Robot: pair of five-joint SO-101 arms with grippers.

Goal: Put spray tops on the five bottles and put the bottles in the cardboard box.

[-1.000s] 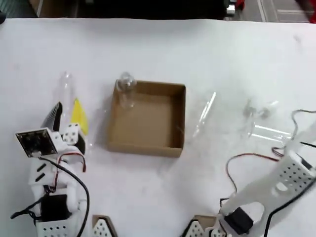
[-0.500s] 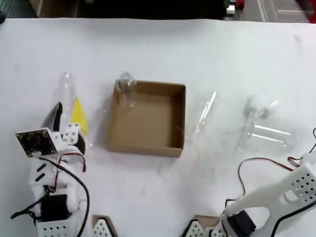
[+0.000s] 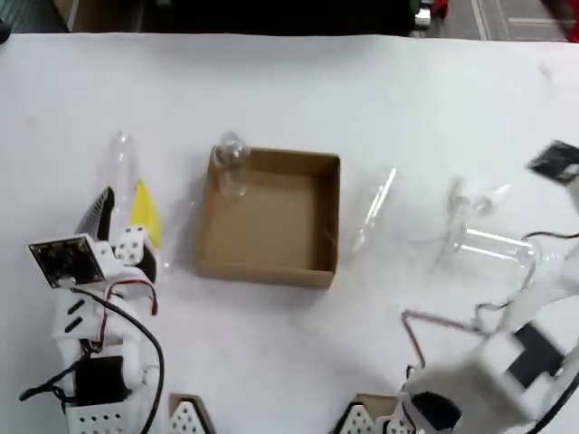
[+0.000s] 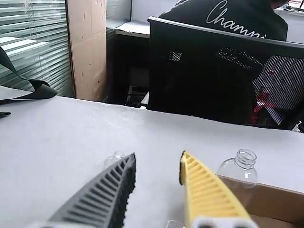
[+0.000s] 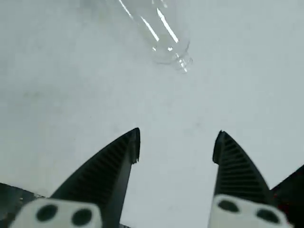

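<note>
Brown cardboard box (image 3: 269,217), open on top, sits left of centre in the high view. An uncapped clear plastic bottle (image 3: 232,163) stands at its upper-left corner. A second clear bottle (image 3: 120,154) is farther left. Two clear bottles lie to the right, one near the box (image 3: 375,208) and one toward the right edge (image 3: 493,244). The left gripper (image 3: 124,192), at the left, has its black and yellow fingers apart and empty. The right gripper (image 5: 177,137) is spread wide over the white table (image 5: 71,85), near a lying clear bottle (image 5: 161,28).

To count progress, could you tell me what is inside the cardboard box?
One uncapped clear bottle stands in the far-left corner; the box's near wall hides some floor.
</note>
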